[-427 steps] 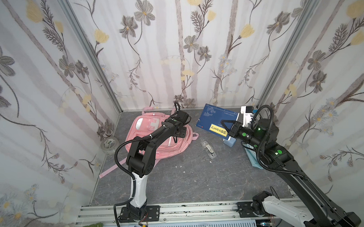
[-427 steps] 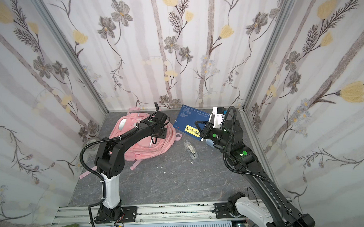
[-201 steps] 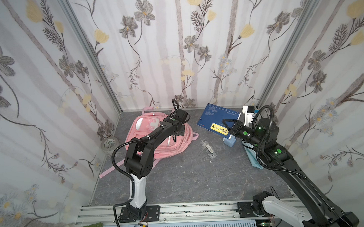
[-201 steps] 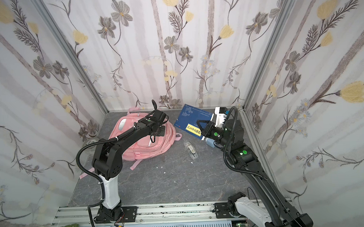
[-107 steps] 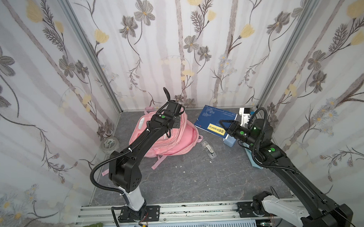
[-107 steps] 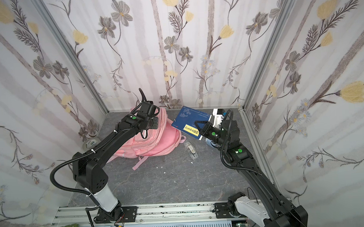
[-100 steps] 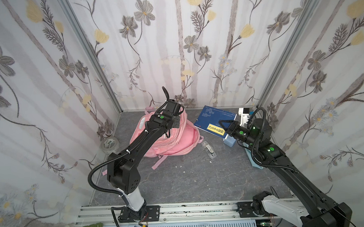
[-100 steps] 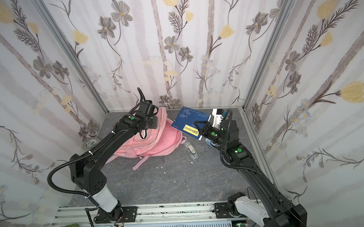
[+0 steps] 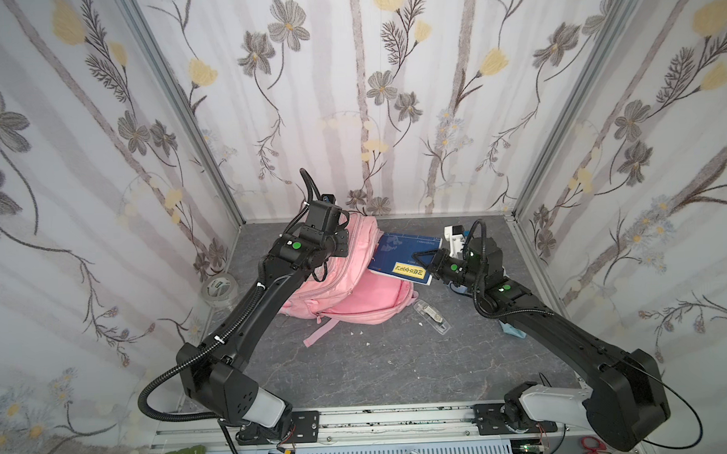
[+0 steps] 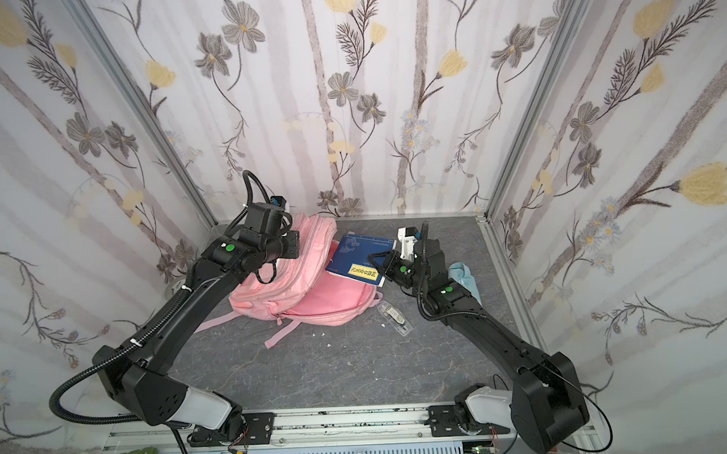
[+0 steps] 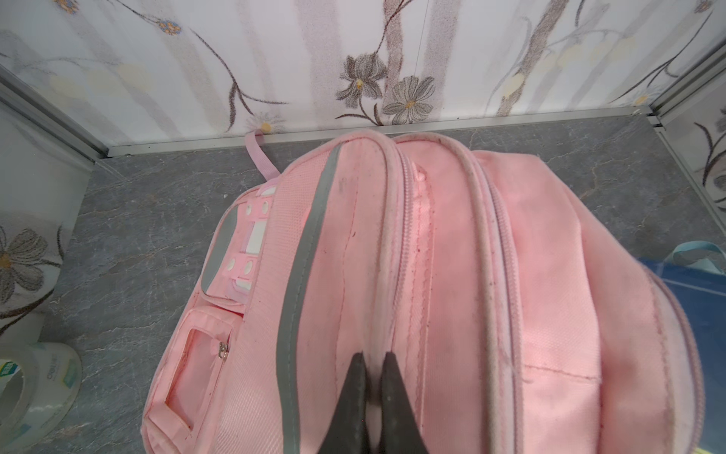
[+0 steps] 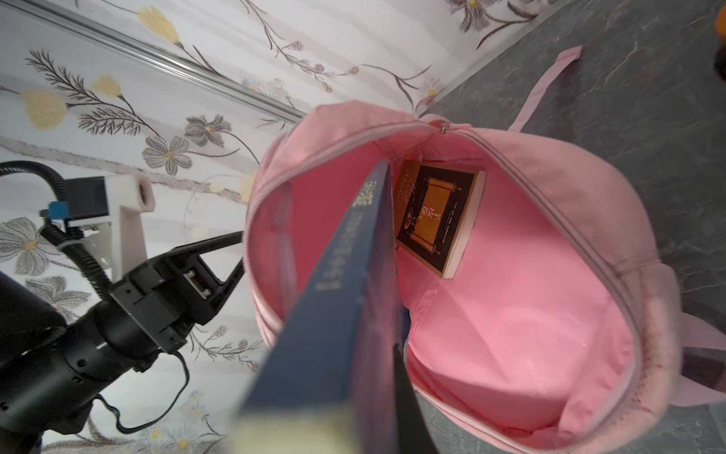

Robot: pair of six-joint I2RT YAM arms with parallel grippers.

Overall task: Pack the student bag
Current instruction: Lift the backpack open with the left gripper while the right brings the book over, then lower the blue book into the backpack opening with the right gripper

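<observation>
The student bag lies at the back left of the floor, pink, with its main compartment gaping toward the right. My left gripper is shut on the pale piped rim of the bag and holds the upper flap raised. My right gripper is shut on a blue book. The book's far edge reaches into the bag's mouth. A dark book with a gold scroll cover lies inside against the pink lining.
A clear plastic case lies on the grey floor right of the bag. A light-blue pouch sits behind my right arm. A tape roll stands by the left wall. Flowered walls close three sides.
My left gripper has lifted the bag's rim from flat on the floor, opening the compartment. My right gripper has carried the blue book leftward to the bag's mouth.
</observation>
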